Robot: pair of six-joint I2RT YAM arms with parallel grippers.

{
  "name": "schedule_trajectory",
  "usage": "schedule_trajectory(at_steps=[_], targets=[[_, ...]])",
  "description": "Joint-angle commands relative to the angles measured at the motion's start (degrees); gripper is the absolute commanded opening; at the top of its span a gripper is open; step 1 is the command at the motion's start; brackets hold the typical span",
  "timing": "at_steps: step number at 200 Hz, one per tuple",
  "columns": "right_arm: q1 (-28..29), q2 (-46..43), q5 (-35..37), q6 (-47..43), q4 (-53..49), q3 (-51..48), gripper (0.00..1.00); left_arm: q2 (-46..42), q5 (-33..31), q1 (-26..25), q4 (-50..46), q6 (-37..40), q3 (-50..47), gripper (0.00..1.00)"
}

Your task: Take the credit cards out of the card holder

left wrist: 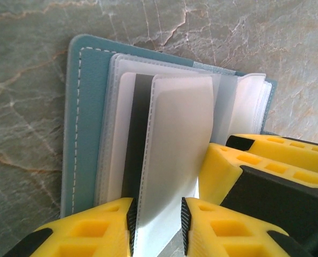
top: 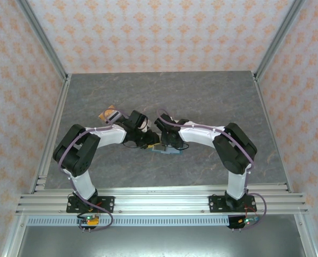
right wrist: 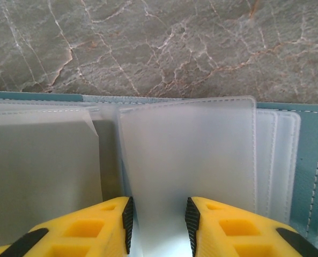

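Observation:
The teal card holder [top: 168, 152] lies open on the table between the two arms. Its cover [left wrist: 83, 112] shows at the left, with clear plastic sleeves fanned over it. One sleeve holds a pale credit card with a dark stripe [left wrist: 140, 134]. My left gripper [left wrist: 157, 227] stands slightly open astride a frosted sleeve [left wrist: 175, 139]; its left pad touches the sleeve's edge. My right gripper [right wrist: 159, 225] is open over another frosted sleeve [right wrist: 188, 155], near the teal cover [right wrist: 314, 160]. An orange-tan card [top: 104, 113] and a pale card [top: 113, 114] lie on the table behind the left arm.
The right gripper's yellow fingers [left wrist: 244, 160] crowd in beside my left gripper over the wallet. The grey marbled table [top: 201, 96] is walled by patterned panels and metal rails [top: 159, 201] at the near edge.

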Motion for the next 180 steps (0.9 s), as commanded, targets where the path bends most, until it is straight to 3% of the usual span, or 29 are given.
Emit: schedule_trajectory(at_steps=[1, 65, 101, 120, 180], targets=[[0.12, 1.65, 0.01, 0.31, -0.18, -3.27, 0.35, 0.08, 0.57, -0.54, 1.55, -0.29, -0.54, 0.28], [0.05, -10.60, -1.96, 0.60, 5.28, -8.44, 0.44, -3.16, -5.24, -0.46, -3.97, 3.06, -0.44, 0.03], [0.03, -19.01, -2.43, 1.96, 7.78, -12.54, 0.51, -6.64, -10.43, -0.39, -9.83, 5.48, -0.65, 0.00], [0.10, -22.63, -2.60, 2.85, 8.44, -14.60, 0.53, -8.18, -9.67, -0.43, -8.03, 4.81, -1.73, 0.00], [0.03, -30.95, -0.70, 4.83, 6.28, -19.12, 0.53, -7.07, -1.42, -2.85, 7.29, -4.14, -2.76, 0.50]])
